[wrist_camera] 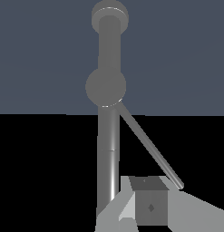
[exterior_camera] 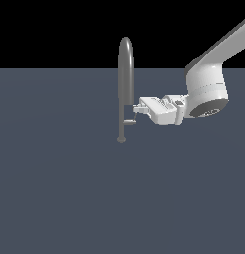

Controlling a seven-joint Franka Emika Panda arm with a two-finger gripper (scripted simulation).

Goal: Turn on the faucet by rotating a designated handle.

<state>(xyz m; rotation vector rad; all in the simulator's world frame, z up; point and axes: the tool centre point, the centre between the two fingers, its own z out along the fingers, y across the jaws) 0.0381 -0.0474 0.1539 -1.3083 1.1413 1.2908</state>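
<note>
faucet: grey metal look, smooth, with a soft sheen down the pipe
handle: light-grey metal look, smooth, faintly shiny
gripper: white, smooth, plastic-like, semi-matt
floor: flat slate-blue, matt, textureless

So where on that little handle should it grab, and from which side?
Probably near the free end of the handle, coming in level from the exterior view's right, where the gripper already is. The bar sticks out that way from the faucet stem, and its tip gives the most leverage.
</note>
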